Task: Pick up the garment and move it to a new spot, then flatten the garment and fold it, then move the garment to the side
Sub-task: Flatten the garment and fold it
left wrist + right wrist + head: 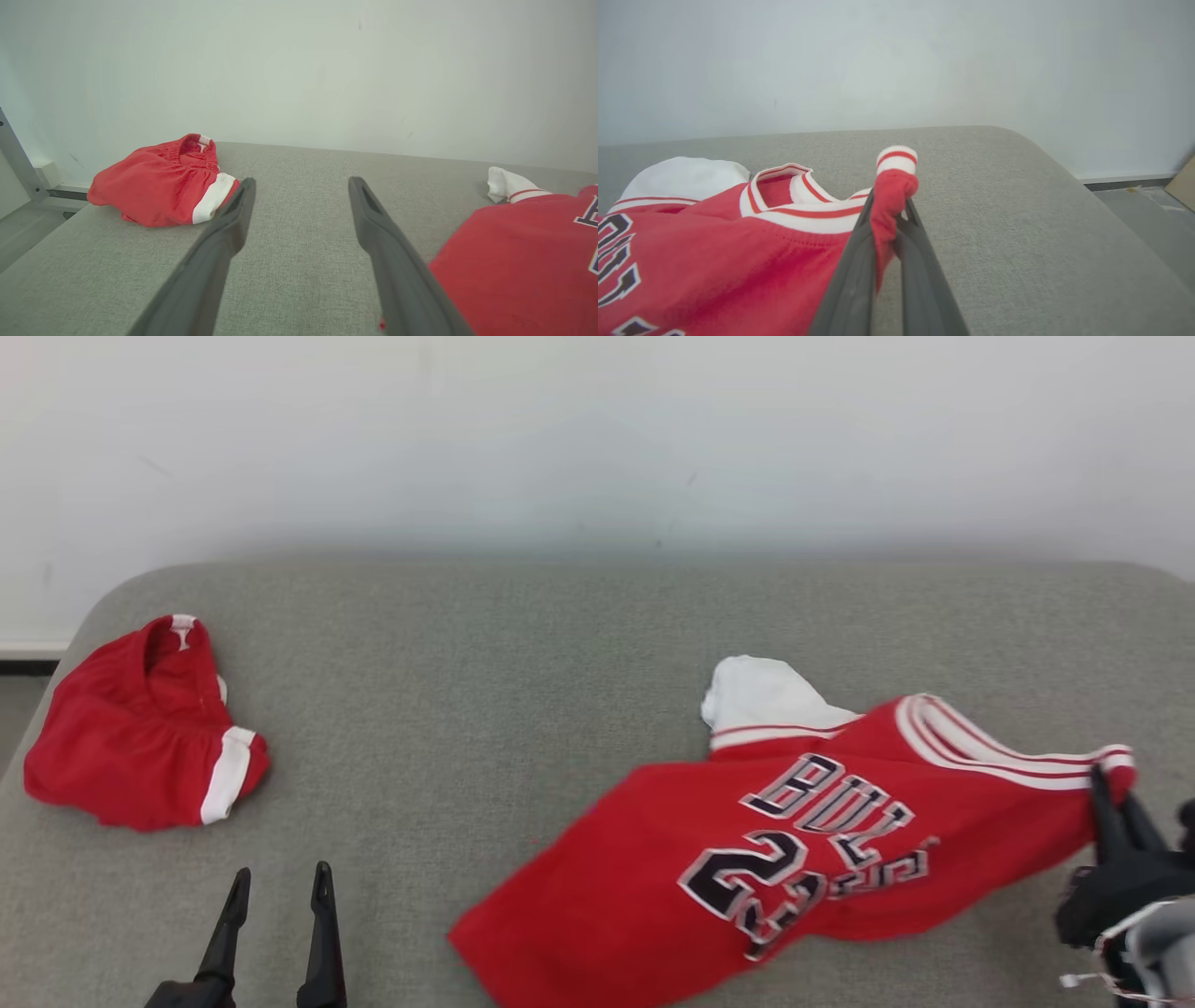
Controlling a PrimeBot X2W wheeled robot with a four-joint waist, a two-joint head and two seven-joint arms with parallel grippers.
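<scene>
The red jersey (794,840) lies on the grey padded surface (523,653), to the right of the middle, with the printed side up and a white sleeve (761,695) folded out at its far side. It is not flat; the cloth is slanted and wrinkled.

The right gripper (1113,795) is closed on the jersey. Its two fingers pinch a small bunch of red cloth at the shoulder corner, and the striped trim (896,161) sticks out above the fingertips. The left gripper (283,873) is fully open and holds nothing. It hangs over bare surface, between the jersey and the red shorts (131,747), which lie well apart at the far left.

I judge that the first step, picking up the garment, is just starting.

- The grip takes only a narrow piece of cloth near the trim, so the weight of the jersey may pull it out during the lift.
- With one corner held, the jersey will hang and twist, which makes the flattening harder.
- The grasp point is near the right end of the surface, so a move further right could let the cloth slide off.
</scene>
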